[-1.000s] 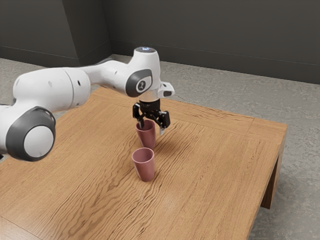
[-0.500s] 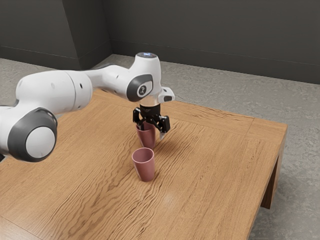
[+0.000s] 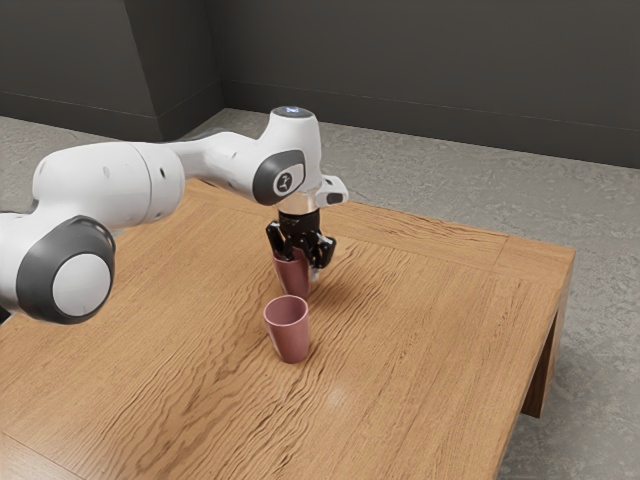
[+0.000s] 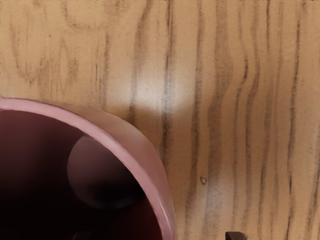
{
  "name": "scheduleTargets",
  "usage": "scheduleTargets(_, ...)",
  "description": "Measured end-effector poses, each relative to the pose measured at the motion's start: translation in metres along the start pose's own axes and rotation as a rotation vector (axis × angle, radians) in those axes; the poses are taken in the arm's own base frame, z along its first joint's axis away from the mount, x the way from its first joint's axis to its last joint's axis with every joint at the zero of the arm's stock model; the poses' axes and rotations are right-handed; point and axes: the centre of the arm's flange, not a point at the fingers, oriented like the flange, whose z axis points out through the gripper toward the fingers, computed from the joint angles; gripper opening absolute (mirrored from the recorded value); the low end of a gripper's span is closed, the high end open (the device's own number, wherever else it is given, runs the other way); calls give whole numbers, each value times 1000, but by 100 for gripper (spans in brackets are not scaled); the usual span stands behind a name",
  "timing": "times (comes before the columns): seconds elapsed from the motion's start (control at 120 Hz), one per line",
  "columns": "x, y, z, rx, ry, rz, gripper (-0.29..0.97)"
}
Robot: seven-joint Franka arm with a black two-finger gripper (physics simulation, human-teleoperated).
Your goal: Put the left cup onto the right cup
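- Left cup (image 3: 294, 279): pink, upright on the table (image 3: 430, 330), directly under the hand. Its rim sits up among the fingers, and its body shows below them.
- Wrist view: the left cup's rim (image 4: 127, 137) curves across just beneath the hand. The dark inside and the round bottom are visible, so the mouth faces up.
- Gripper (image 3: 298, 256): points straight down over the left cup, lowered to rim height.
- Fingers: two dark fingertips (image 4: 234, 235) show at the wrist view's edge, one inside the cup and one outside, with the cup's wall between them.
- Bare gap shows between the wall and each tip, so the fingers straddle the wall without pinching it. Jaws part-way apart, holding nothing as far as I can see.
- In the exterior view the fingers overlap the rim, and contact cannot be judged from there.
- Right cup (image 3: 288, 330): same pink, upright, mouth up, on the table near the hand, on the side toward the exterior camera and lower than the fingers. It stands apart from the left cup with a short strip of wood between them.
- Nothing sits on or in the right cup; stacking not done.
- Table: wood-grain top, seen right under the hand (image 4: 240, 100) beside the left cup.
- Arm (image 3: 110, 185): white, reaches in from the exterior view's left, with the wrist vertical above the left cup.
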Motion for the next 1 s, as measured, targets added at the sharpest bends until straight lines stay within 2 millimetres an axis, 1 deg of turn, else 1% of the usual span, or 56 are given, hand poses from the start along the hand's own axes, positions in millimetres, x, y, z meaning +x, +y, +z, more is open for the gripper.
scheduleTargets(0.208,0,-3,-1,1,2,-4,5)
scheduleTargets(0.367,0,-5,-2,1,3,-9,-5)
scheduleTargets(0.6,1,-7,-3,2,5,-12,-9)
scheduleTargets(0.767,1,-9,-7,6,12,-15,-10)
scheduleTargets(1.0,-5,-11,-29,13,32,-19,-10)
